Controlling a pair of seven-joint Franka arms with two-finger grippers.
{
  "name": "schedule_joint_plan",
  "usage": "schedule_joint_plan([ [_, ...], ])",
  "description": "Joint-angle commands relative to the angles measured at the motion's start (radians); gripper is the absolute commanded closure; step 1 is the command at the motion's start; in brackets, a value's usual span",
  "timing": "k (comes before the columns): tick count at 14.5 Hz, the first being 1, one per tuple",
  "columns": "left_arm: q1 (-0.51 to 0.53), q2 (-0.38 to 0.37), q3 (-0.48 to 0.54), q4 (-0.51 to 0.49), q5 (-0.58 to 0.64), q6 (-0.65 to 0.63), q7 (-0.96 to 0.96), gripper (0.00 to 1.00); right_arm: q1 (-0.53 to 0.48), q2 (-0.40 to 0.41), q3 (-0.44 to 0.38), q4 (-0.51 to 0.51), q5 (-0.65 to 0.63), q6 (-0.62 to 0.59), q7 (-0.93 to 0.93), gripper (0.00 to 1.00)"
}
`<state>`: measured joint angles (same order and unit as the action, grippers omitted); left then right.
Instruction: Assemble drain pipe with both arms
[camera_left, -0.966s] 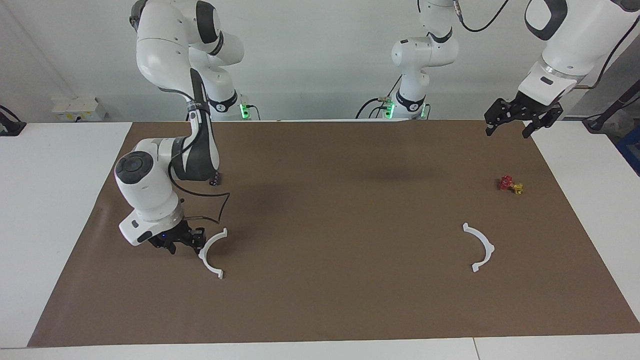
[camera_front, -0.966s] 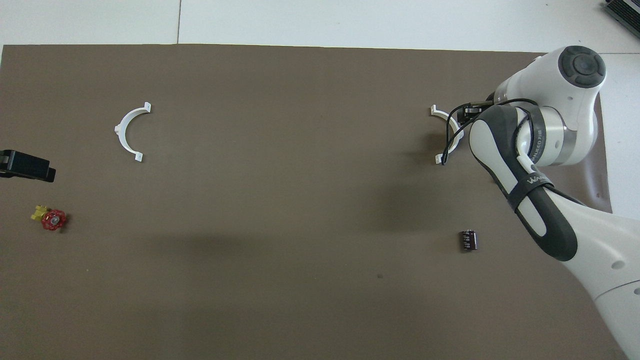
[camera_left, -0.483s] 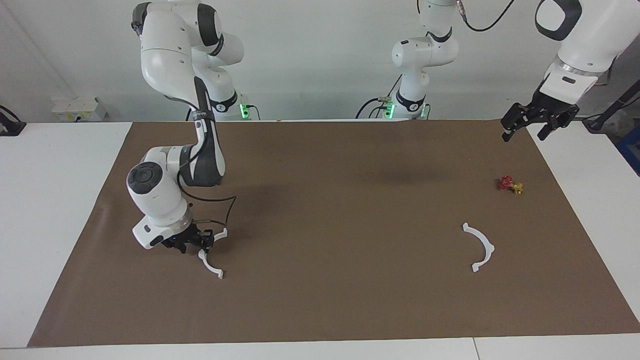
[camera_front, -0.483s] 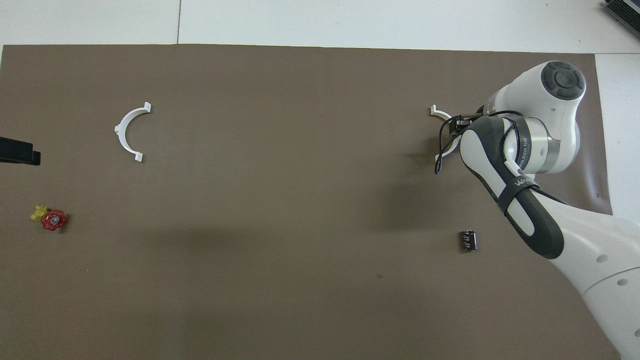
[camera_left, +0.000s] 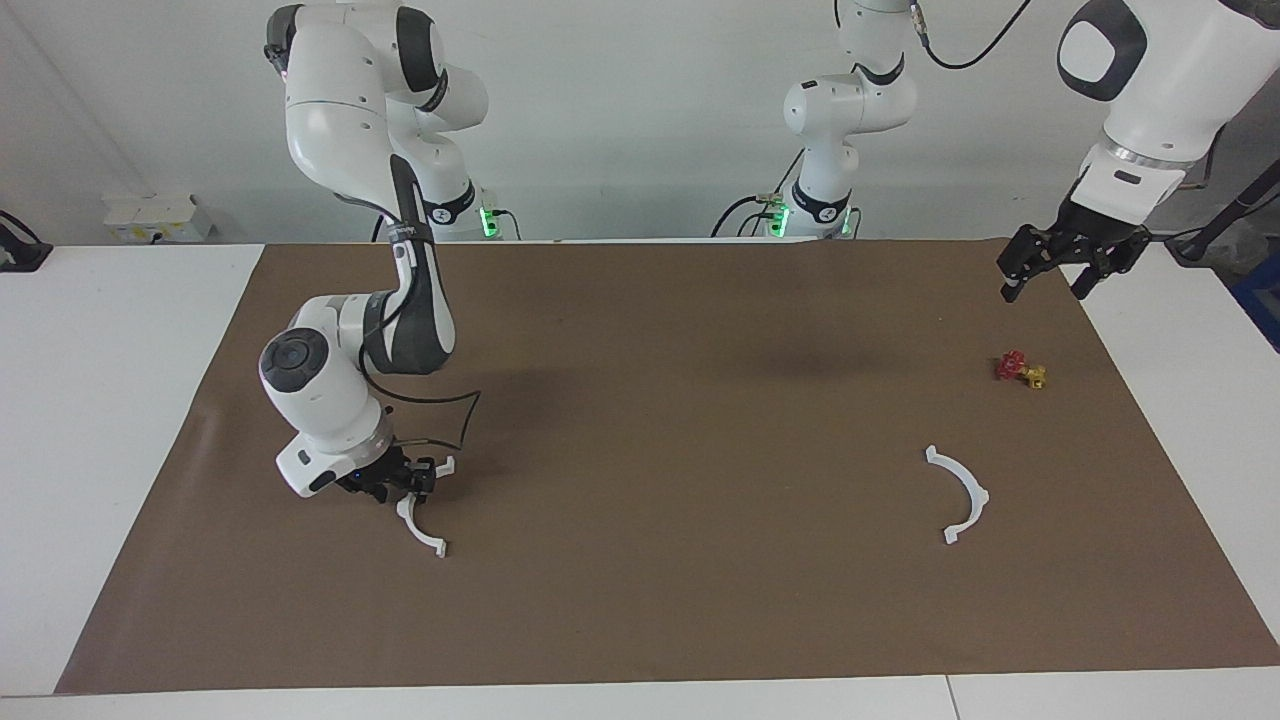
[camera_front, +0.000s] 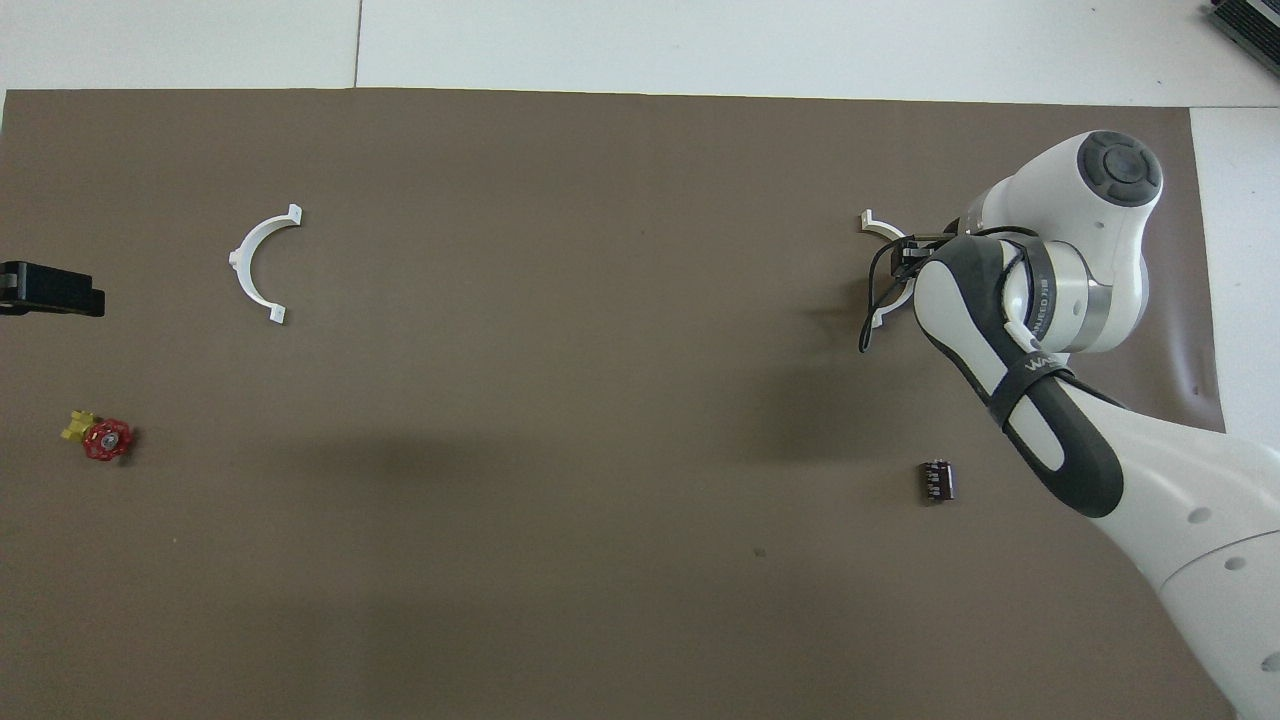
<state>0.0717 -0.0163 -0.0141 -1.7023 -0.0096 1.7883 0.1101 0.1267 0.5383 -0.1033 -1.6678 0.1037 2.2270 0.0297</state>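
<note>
The drain pipe lies as two separate white half-circle arcs on the brown mat (camera_left: 680, 400). One arc (camera_left: 427, 537) lies toward the right arm's end and also shows in the overhead view (camera_front: 879, 228). My right gripper (camera_left: 405, 482) is low over its middle and hides that part. The other arc (camera_left: 977, 484) lies free toward the left arm's end and shows in the overhead view (camera_front: 236, 259). My left gripper (camera_left: 1063, 275) hangs open and empty in the air over the mat's corner; in the overhead view (camera_front: 50, 290) only its tip shows.
A small red and yellow valve (camera_left: 1020, 369) lies on the mat at the left arm's end, nearer to the robots than the free arc. A small dark cylinder (camera_front: 937, 480) lies nearer to the robots than the right gripper's arc.
My right gripper came down to its arc's middle. My left gripper swung out toward the mat's end and turned. Neither arc moved.
</note>
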Motion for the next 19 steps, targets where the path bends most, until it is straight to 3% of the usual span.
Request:
schedule_joint_plan([
  [1, -0.007, 0.067, 0.002, -0.010, -0.004, 0.083, 0.043, 0.06, 0.007, -0.015, 0.000, -0.035, 0.024, 0.039, -0.004, 0.61],
  [2, -0.007, 0.096, 0.000, -0.008, -0.004, 0.107, 0.062, 0.06, 0.007, -0.015, 0.000, -0.035, 0.019, 0.039, -0.005, 0.73],
  [6, -0.009, 0.199, -0.004, -0.019, -0.009, 0.256, 0.124, 0.11, 0.008, -0.015, 0.000, -0.035, 0.011, 0.042, -0.011, 1.00],
  [13, -0.003, 0.354, -0.003, -0.033, -0.007, 0.456, 0.194, 0.12, 0.045, -0.014, -0.001, 0.068, -0.056, -0.022, 0.024, 1.00],
  [16, 0.006, 0.452, -0.003, 0.033, -0.009, 0.490, 0.194, 0.17, 0.089, -0.012, -0.001, 0.086, -0.093, -0.036, 0.162, 1.00],
  [19, 0.016, 0.492, -0.003, 0.035, -0.007, 0.528, 0.200, 0.20, 0.180, -0.003, 0.000, 0.138, -0.154, -0.105, 0.336, 1.00],
])
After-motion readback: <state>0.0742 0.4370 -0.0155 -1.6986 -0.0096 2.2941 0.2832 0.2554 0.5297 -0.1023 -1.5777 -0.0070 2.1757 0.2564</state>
